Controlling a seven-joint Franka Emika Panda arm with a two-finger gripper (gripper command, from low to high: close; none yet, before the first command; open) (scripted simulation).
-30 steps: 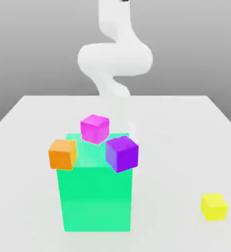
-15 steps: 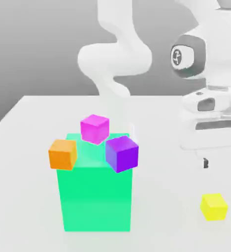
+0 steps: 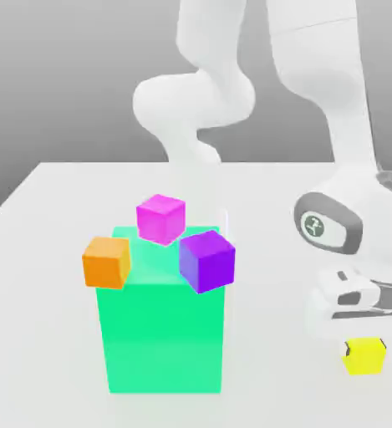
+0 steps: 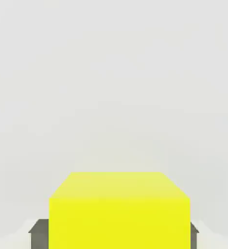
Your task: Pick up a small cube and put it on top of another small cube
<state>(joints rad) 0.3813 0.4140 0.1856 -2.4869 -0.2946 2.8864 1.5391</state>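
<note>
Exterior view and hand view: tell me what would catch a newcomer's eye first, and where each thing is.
The big green block dominates the exterior view's left, with orange, magenta and purple small cubes clustered around its top. On the exterior view's right, the white arm has the gripper straddling the small yellow cube on the table. In the hand view, that cube sits between the dark fingertips.

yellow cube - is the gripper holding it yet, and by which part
Cannot be told. The gripper has its fingertips either side of the yellow cube, which sits on the table.
</note>
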